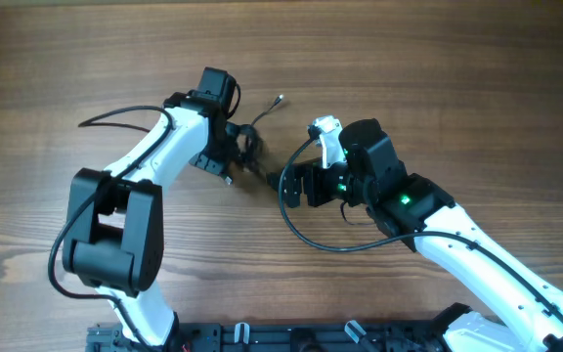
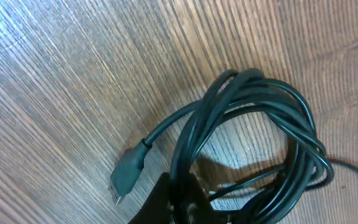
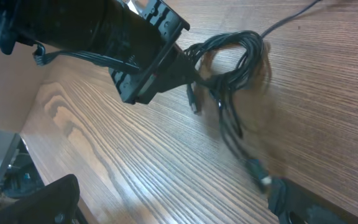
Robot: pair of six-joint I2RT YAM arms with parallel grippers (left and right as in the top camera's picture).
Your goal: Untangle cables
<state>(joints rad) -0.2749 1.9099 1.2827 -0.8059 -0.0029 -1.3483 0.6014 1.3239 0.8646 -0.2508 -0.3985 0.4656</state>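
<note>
Where the wooden table [image 1: 457, 59] fills the overhead view, the cables [image 1: 249, 140] lie as a small black coil just above the centre of the frame, between my two arms. My left pincer [image 1: 238, 149] is clamped on the coil's edge; in its own wrist view the loops fill the right half, and one plug [image 2: 128, 173] rests on the wood at lower left. My right pincer [image 1: 293, 186] sits just below and right of the coil, with a blurred strand reaching it; it is wide apart.
</note>
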